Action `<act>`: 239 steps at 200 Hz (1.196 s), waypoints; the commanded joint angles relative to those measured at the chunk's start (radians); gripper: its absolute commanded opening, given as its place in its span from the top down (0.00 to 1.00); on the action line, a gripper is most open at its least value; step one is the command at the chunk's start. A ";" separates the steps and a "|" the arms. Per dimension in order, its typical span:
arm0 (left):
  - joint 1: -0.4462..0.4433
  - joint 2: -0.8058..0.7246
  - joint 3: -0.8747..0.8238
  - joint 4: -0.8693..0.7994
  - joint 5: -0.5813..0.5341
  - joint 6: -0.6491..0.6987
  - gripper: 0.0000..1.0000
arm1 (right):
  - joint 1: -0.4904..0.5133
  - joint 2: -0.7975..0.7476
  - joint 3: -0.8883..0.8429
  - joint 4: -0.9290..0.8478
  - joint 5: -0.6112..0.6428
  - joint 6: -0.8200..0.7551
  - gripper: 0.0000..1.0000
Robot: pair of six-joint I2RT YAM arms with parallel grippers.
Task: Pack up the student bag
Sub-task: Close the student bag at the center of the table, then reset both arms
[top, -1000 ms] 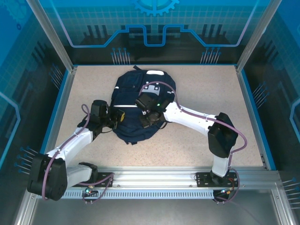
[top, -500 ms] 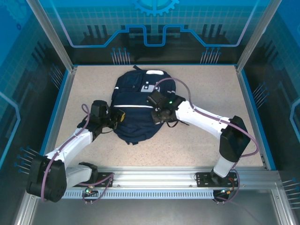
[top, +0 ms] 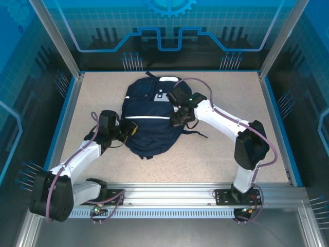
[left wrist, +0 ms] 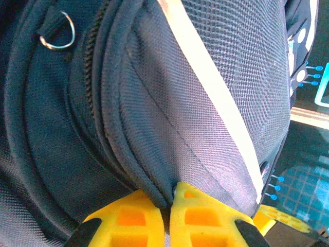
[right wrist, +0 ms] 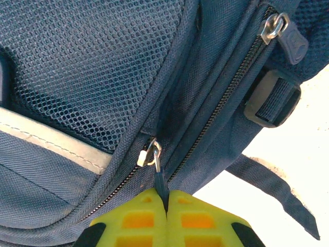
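The navy student bag (top: 149,121) lies flat mid-table, its white stripe running across the front pocket and a white patch near the top. My left gripper (top: 128,128) is at its left edge, shut on a fold of the bag's fabric (left wrist: 154,180) beside the zipper line. At the bag's right side my right gripper (top: 177,121) is shut on the dark zipper pull (right wrist: 160,182), which hangs from a metal slider ring (right wrist: 152,153). A second zipper slider (right wrist: 275,25) sits at the upper right of the right wrist view.
A loose dark strap (top: 195,134) trails off the bag's right side onto the speckled table (top: 231,98). A plastic buckle (right wrist: 272,98) sits by the bag's edge. Blue walls and aluminium frame posts ring the table.
My right gripper has moved right and toward the back along the bag, drawing the zipper pull with it; the bag's front now looks flatter and closed. The left arm has held still.
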 commanded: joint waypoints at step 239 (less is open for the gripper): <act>0.119 -0.112 -0.103 0.206 -0.854 0.882 0.01 | -0.530 -0.666 -0.928 0.897 0.456 -0.219 0.00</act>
